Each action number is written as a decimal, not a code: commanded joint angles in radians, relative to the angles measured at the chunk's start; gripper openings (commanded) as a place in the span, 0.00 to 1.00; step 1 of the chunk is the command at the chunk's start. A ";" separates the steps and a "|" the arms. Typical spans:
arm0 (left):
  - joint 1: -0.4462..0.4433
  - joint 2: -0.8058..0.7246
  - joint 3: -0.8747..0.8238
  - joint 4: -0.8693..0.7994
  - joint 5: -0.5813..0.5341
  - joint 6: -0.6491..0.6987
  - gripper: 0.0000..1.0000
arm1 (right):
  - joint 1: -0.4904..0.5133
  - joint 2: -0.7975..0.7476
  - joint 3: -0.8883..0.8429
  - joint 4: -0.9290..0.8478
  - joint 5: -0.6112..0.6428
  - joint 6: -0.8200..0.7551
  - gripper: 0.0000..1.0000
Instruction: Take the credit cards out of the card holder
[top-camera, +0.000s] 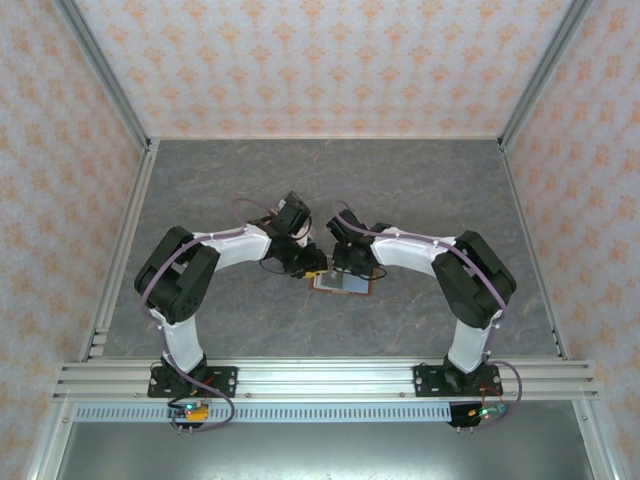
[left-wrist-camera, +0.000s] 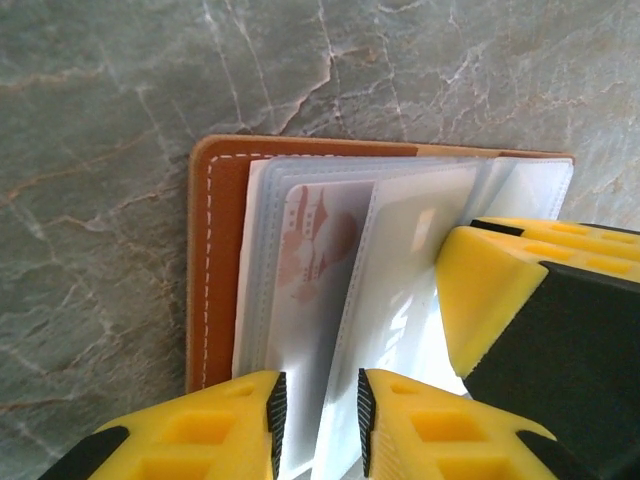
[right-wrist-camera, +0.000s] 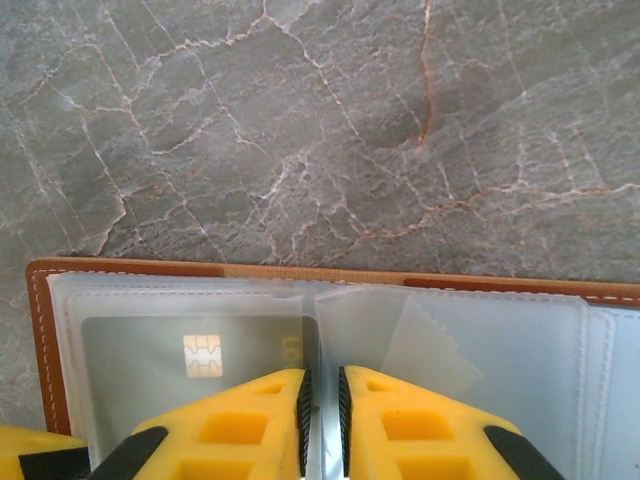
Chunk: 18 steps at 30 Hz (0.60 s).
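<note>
The holder (top-camera: 342, 282) is lying open on the table (right-wrist-camera: 300, 120), between my two claws. Inside, it is holding a card (right-wrist-camera: 200, 355) showing a chip and a second card (left-wrist-camera: 310, 250) showing a reddish building print, too blurred to read. My right claw (right-wrist-camera: 322, 420) is pinching a clear sleeve (right-wrist-camera: 318, 330) at the centre fold. My left claw (left-wrist-camera: 318, 410) is straddling another leaf (left-wrist-camera: 400, 280); I cannot tell whether it is gripping.
</note>
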 joint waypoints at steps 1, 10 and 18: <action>-0.009 0.023 0.000 0.050 0.052 -0.019 0.29 | -0.007 0.012 -0.036 -0.019 0.000 0.012 0.18; -0.009 0.036 0.000 0.064 0.075 -0.022 0.22 | -0.010 0.009 -0.041 -0.010 -0.011 0.015 0.18; -0.008 -0.013 -0.013 0.013 -0.012 -0.006 0.02 | -0.024 -0.094 -0.044 -0.022 -0.006 0.006 0.30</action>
